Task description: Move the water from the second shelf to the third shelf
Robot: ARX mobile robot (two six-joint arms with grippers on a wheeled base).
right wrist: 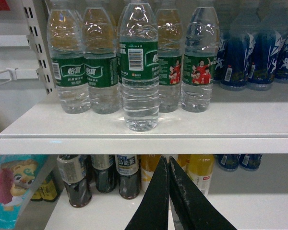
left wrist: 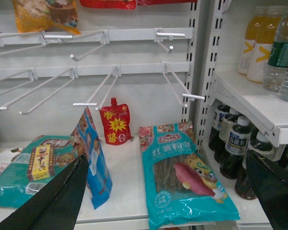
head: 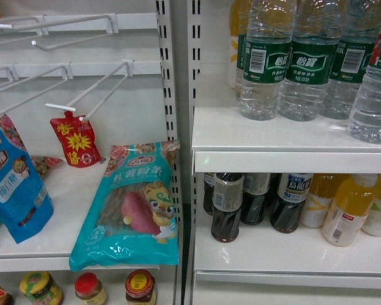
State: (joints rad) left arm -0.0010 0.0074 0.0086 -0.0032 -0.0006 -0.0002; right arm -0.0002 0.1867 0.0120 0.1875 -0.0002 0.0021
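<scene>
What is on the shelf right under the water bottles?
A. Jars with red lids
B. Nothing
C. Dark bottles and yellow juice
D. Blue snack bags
C: below the water bottles stand dark bottles and yellow juice.

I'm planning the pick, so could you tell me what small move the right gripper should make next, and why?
Probably open the right gripper and raise it toward the front water bottle. Its fingers look closed and sit below the shelf edge, while that bottle stands alone ahead of the row, nearly straight above, untouched.
</scene>
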